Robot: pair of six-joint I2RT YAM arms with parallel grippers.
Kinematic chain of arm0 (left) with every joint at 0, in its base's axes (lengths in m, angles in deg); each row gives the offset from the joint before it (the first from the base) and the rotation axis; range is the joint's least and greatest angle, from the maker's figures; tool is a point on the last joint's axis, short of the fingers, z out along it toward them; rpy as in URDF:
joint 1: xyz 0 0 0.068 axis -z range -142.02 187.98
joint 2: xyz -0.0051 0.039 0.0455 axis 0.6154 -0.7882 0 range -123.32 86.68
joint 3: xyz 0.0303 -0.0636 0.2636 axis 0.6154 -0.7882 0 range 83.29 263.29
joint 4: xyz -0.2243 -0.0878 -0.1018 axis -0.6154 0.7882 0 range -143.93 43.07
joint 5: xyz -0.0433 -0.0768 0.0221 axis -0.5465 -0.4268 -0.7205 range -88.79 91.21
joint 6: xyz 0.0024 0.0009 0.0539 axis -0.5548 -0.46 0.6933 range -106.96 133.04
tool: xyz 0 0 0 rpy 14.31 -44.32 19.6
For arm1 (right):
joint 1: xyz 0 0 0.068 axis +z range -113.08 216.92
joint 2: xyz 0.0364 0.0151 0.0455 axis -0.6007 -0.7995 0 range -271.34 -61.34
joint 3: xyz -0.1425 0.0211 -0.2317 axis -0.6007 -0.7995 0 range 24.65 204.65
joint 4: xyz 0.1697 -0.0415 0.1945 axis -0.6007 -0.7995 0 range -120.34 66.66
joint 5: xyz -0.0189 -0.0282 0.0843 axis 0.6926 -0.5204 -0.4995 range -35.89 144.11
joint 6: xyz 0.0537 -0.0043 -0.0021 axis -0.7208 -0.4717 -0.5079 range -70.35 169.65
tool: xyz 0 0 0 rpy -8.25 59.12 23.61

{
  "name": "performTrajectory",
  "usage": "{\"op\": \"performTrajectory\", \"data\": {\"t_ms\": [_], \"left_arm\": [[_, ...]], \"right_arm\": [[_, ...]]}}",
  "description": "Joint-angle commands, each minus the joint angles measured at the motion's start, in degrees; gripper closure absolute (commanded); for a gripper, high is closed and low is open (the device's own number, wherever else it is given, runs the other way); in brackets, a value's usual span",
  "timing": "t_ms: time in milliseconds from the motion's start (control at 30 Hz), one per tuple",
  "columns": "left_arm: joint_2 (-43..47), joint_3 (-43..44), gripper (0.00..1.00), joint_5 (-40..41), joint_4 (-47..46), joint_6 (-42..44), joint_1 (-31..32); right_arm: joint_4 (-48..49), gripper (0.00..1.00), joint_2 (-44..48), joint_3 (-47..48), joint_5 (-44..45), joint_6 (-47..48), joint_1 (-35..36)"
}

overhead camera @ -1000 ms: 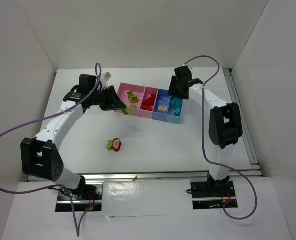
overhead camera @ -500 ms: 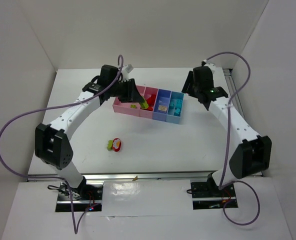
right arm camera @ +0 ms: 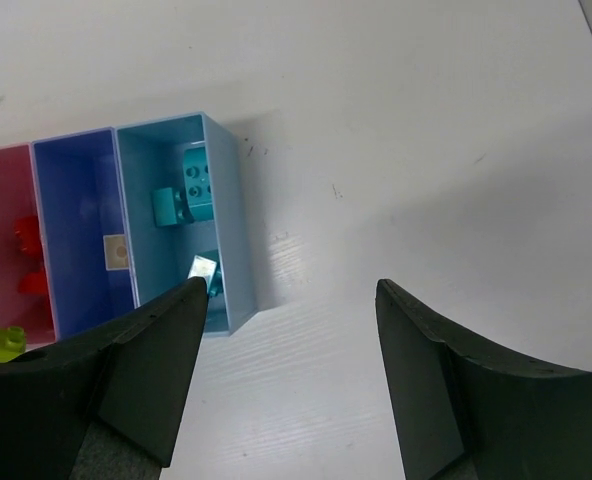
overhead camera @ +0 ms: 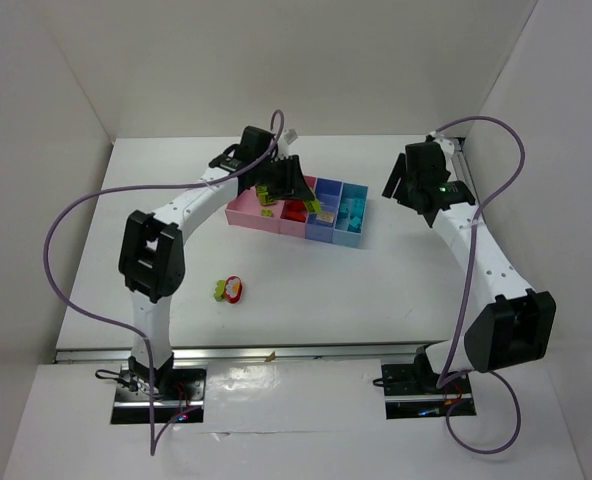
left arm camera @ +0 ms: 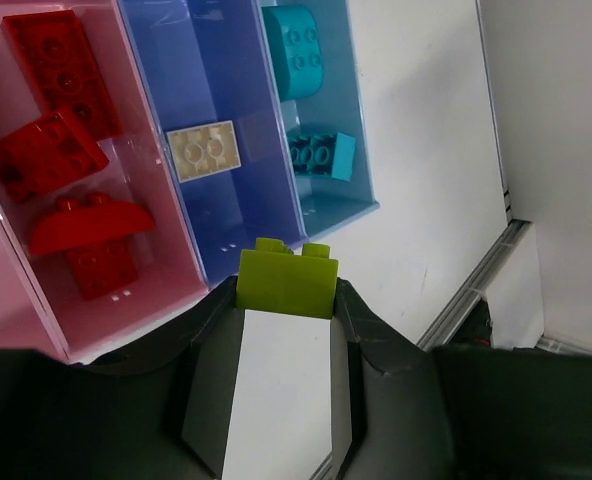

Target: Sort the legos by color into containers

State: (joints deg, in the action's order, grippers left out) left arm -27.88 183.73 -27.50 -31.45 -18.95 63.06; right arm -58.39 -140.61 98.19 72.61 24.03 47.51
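The containers are four joined bins: a pink one (overhead camera: 244,207) with lime legos (overhead camera: 265,193), a pink one (overhead camera: 294,222) with red legos (left arm camera: 64,150), a blue one (overhead camera: 325,226) with one cream brick (left arm camera: 203,150), and a light blue one (overhead camera: 350,232) with teal legos (left arm camera: 303,45). My left gripper (overhead camera: 313,206) is shut on a lime green lego (left arm camera: 287,283) and holds it above the front wall of the blue bin. My right gripper (overhead camera: 396,188) is open and empty over bare table, to the right of the light blue bin (right arm camera: 226,220).
A lime lego (overhead camera: 219,291) and a red lego (overhead camera: 233,289) lie together on the white table in front of the bins. White walls enclose the table on three sides. A metal rail runs along the right edge (overhead camera: 481,230).
My left arm has swung right along the row of bins with the lime lego, from the first pink bin to the blue bin. My right arm has pulled back to the right, away from the bins.
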Motion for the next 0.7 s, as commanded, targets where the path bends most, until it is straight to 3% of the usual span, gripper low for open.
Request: {"op": "performTrajectory", "data": {"t_ms": [0,167,300,467,500,533,633,667], "left_arm": [[-1.71,4.67,1.0,-0.48,-0.51,-0.53,0.06],[1.26,3.81,1.0,13.3,5.37,0.27,-1.16],[3.99,-0.25,1.0,15.43,5.38,-1.85,-7.58],[2.68,-1.21,1.0,18.16,5.22,-3.6,-9.96],[2.16,-1.21,0.93,18.68,4.51,-4.13,-10.49],[2.15,-1.22,0.79,18.69,4.5,-4.14,-10.49],[0.05,1.33,0.24,18.69,4.5,-4.66,-11.11],[0.04,1.33,0.22,17.99,4.5,-4.66,-11.11]], "right_arm": [[-1.6,0.25,1.39,0.47,1.45,0.31,-0.92],[-1.6,0.25,-0.53,0.47,0.31,0.31,-1.45],[0.06,0.25,-3.25,0.99,-1.97,0.84,-1.98],[1.12,0.25,-5.29,2.05,-3.47,0.84,-1.98],[1.73,0.25,-5.29,2.05,-4.08,0.84,-1.98],[1.74,0.25,-5.29,2.05,-4.61,0.84,-1.98],[2.26,0.25,-5.29,1.53,-5.75,0.84,-1.98],[2.26,0.23,-5.29,1.52,-5.76,0.84,-1.98]]}}
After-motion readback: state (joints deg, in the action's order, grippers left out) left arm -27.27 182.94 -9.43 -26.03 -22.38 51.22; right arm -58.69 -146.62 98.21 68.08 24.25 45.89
